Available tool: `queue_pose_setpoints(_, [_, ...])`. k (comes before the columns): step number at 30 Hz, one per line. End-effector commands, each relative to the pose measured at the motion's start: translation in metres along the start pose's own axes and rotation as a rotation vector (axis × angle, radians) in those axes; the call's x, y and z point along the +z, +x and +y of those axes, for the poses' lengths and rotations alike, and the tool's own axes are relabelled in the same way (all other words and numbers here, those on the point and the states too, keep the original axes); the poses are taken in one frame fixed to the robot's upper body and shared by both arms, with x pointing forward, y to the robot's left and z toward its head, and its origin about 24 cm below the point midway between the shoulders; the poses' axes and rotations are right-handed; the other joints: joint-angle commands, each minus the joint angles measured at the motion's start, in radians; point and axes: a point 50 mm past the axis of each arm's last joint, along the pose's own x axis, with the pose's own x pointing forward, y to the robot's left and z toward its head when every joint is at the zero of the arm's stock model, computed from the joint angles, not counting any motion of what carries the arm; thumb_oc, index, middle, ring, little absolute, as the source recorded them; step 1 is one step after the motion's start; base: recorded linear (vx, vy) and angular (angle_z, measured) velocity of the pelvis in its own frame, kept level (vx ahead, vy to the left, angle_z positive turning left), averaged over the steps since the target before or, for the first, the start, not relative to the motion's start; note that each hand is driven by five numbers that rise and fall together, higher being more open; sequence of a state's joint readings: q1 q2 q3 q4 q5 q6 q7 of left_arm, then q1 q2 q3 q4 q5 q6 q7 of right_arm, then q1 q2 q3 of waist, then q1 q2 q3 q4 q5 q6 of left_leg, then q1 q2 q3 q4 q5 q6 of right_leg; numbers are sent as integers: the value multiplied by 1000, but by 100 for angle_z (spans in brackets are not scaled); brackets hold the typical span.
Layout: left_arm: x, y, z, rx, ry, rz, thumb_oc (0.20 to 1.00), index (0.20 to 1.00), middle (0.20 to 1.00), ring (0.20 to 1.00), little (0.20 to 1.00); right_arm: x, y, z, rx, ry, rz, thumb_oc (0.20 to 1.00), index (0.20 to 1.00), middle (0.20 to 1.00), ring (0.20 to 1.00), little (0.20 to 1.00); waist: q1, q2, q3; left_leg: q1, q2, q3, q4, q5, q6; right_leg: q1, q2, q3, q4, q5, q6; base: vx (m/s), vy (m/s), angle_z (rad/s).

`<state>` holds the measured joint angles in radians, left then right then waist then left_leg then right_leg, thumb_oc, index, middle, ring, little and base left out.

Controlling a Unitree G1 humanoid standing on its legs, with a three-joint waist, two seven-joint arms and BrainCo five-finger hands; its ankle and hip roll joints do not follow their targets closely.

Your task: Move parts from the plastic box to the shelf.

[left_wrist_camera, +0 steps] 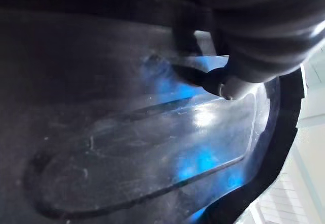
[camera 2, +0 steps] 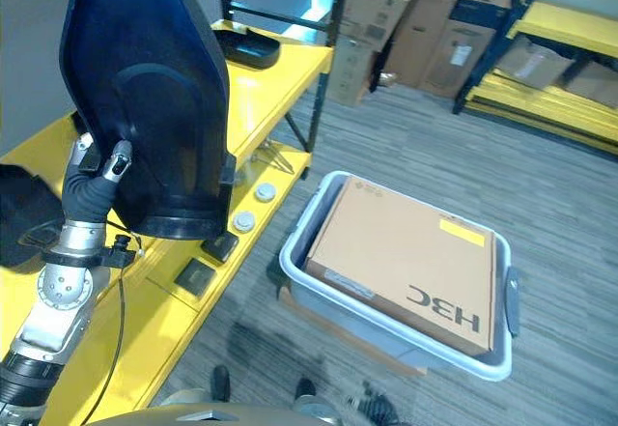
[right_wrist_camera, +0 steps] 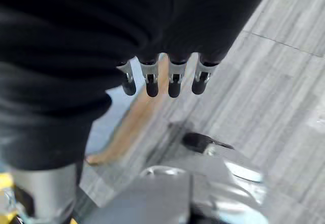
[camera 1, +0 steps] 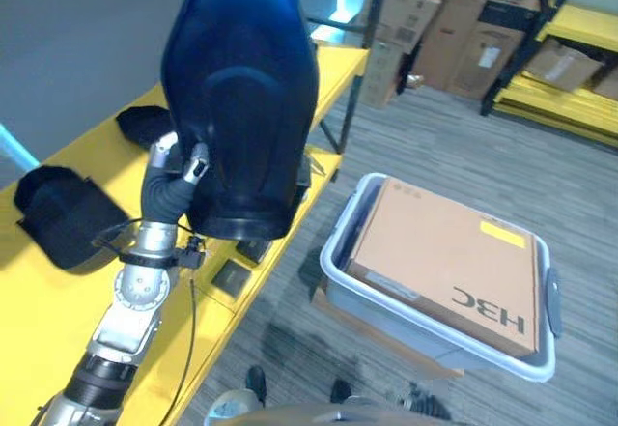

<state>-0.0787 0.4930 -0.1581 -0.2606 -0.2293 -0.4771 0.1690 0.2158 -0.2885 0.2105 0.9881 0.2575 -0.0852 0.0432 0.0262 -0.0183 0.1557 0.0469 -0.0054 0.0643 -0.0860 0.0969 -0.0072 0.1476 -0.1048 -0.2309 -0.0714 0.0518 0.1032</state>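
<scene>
The left robot hand [camera 1: 185, 170] is up against the back of a big dark blue-black moulded part [camera 1: 241, 98], which stands upright over the yellow shelf [camera 1: 58, 300]. From the head views you mostly get the ribbed wrist cover pressed to the shell, and the left wrist view has one dark fingertip [left_wrist_camera: 223, 84] lying on the glossy surface, but the rest of the fingers are tucked out of sight; the hand is clamped on, not just resting there. The part's lower rim sits just above the shelf's front edge. More dark parts are on the same shelf: one lumpy black piece [camera 1: 63, 213] beside the left arm, another [camera 1: 145, 125] further back, and a shallow black tray-like part [camera 2: 246, 49] at the far end. The lower shelf level has a couple of small square dark pieces [camera 2: 196, 275] and round white discs [camera 2: 244, 220]. The grey plastic box [camera 1: 372, 300] is on the floor to the right, with a brown cardboard carton [camera 1: 449, 262] lying flat in it. The right robot hand [right_wrist_camera: 162, 79] hangs over the floor, fingers straight and relaxed, holding nothing.
</scene>
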Motion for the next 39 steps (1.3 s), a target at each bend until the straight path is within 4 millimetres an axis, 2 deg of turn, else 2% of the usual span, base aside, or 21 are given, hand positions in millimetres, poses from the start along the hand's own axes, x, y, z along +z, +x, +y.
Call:
queue_pose_setpoints(1, [41,31,-2,-70,-103,-270,200,200,200,200,200,5,6,-1,50,64,55,1000,1000,1000,1000,1000,-19,-17,18,67,-15,-133,-1,-169,29,-24,-3,124,50,-77,12,58,-136,104])
queue_pose_setpoints(2, [43,36,-7,-97,-172,-287,200,200,200,200,200,-19,3,1,55,150,197,1000,1000,1000,1000,1000,-26,-17,15,59,-28,-202,-1,-154,28,-27,30,176,47,-76,-7,92,-153,203])
queue_pose_setpoints(3, [45,38,-8,-94,-184,-296,200,200,200,200,200,-29,1,3,73,180,268,1000,1000,1000,1000,1000,-22,-16,13,57,-29,-221,-1,-148,22,-23,38,176,42,-78,-11,87,-202,234])
queue_pose_setpoints(6, [51,39,-10,-77,-161,-304,200,200,200,200,200,-41,-2,10,148,180,416,1000,1000,1000,1000,1000,2,-11,13,45,-10,-239,-1,-125,-7,-9,53,152,27,-88,-27,49,-189,127])
queue_pose_setpoints(9, [53,39,-10,-77,-142,-289,200,200,200,200,200,-42,-2,15,181,70,462,1000,1000,1000,1000,1000,25,-11,16,34,10,-233,-1,-115,-33,7,66,129,10,-102,-35,13,-134,41])
queue_pose_setpoints(11, [57,37,-10,-77,-122,-293,200,200,200,200,200,-29,4,16,166,23,424,1000,1000,1000,1000,1000,55,-3,35,1,34,-217,-1,-89,-64,13,76,99,-4,-112,-47,-68,-108,28])
queue_pose_setpoints(12, [59,37,-10,-76,-123,-292,200,200,200,200,200,-22,7,15,148,21,406,1000,1000,1000,1000,1000,64,2,44,-14,45,-197,-1,-76,-77,16,78,82,-8,-115,-50,-138,-56,23])
queue_pose_setpoints(13, [58,36,-11,-87,-171,-278,200,200,200,200,200,-8,11,11,118,19,361,1000,1000,1000,1000,1000,71,13,65,-37,81,-91,-1,-50,-106,32,77,19,-11,-120,-50,-160,-23,49])
queue_pose_setpoints(15, [56,36,-13,-111,-190,-273,200,200,200,200,200,-1,13,7,90,49,339,1000,1000,1000,1000,1000,63,17,68,-48,113,11,11,-33,-119,32,71,-43,-13,-114,-46,-134,4,107])
queue_pose_setpoints(18, [50,24,-11,-101,-179,-246,200,200,200,200,200,25,19,-1,57,81,285,1000,1000,1000,1000,1000,75,6,72,-37,131,78,117,-88,-100,24,35,-107,-12,-91,-47,-133,88,131])
queue_pose_setpoints(20, [50,23,-11,-99,-178,-246,200,200,200,200,200,27,20,-2,57,81,283,1000,1000,1000,1000,1000,76,5,71,-35,130,79,123,-95,-97,22,32,-110,-12,-89,-47,-70,114,40])
queue_pose_setpoints(21, [49,20,-10,-96,-182,-240,200,200,200,200,200,33,21,-6,48,72,292,1000,1000,1000,1000,1000,80,-2,60,-19,125,99,168,-129,-77,11,11,-129,-9,-75,-46,-121,231,52])
queue_pose_setpoints(23, [50,21,-10,-104,-172,-234,200,200,200,200,200,31,20,-6,52,60,312,1000,1000,1000,1000,1000,72,-4,50,0,145,124,190,-126,-73,6,2,-146,-5,-73,-49,-97,249,71])
queue_pose_setpoints(26, [48,22,-13,-121,-187,-212,200,200,200,200,200,23,18,-7,48,57,358,1000,1000,1000,1000,1000,47,9,22,44,210,177,164,-78,-102,9,-7,-171,-8,-76,-51,-23,283,94])
queue_pose_setpoints(29, [43,21,-18,-142,-212,-189,200,200,200,200,200,11,14,-14,18,26,428,1000,1000,1000,1000,1000,17,50,-6,104,271,252,56,-23,-157,26,-49,-185,-11,-77,-12,-40,614,96])
queue_pose_setpoints(30, [43,21,-18,-145,-214,-188,200,200,200,200,200,11,14,-14,15,26,432,1000,1000,1000,1000,1000,15,51,-8,114,265,261,41,-33,-155,27,-58,-187,-11,-72,-6,-88,729,84])
queue_pose_setpoints(31, [39,20,-19,-169,-215,-165,200,200,200,200,200,8,13,-17,-23,27,440,1000,1000,1000,1000,1000,9,59,-12,131,239,277,11,-77,-143,31,-110,-195,-8,-41,34,-66,572,91])
queue_pose_setpoints(33, [36,20,-19,-187,-215,-149,200,200,200,200,200,8,13,-17,-46,40,442,1000,1000,1000,1000,1000,13,61,-11,133,219,271,10,-90,-131,38,-136,-201,-7,-19,59,-57,529,30])
queue_pose_setpoints(35, [35,25,-16,-238,-243,-123,200,200,200,200,200,10,14,-12,-89,128,426,1000,1000,1000,1000,1000,25,59,-7,141,132,253,3,-143,-75,8,-221,-224,39,61,106,-96,575,12])
queue_pose_setpoints(37, [35,32,-17,-258,-225,-109,200,200,200,200,200,10,15,-12,-134,125,407,1000,1000,1000,1000,1000,25,59,3,136,99,245,1,-159,-41,-35,-261,-220,153,79,105,-110,399,5])
queue_pose_setpoints(39, [33,37,-19,-259,-234,-93,200,200,200,200,200,13,16,-13,-145,151,384,1000,1000,1000,1000,1000,18,64,9,124,75,236,-1,-167,-9,-75,-259,-190,283,51,95,-94,334,11])
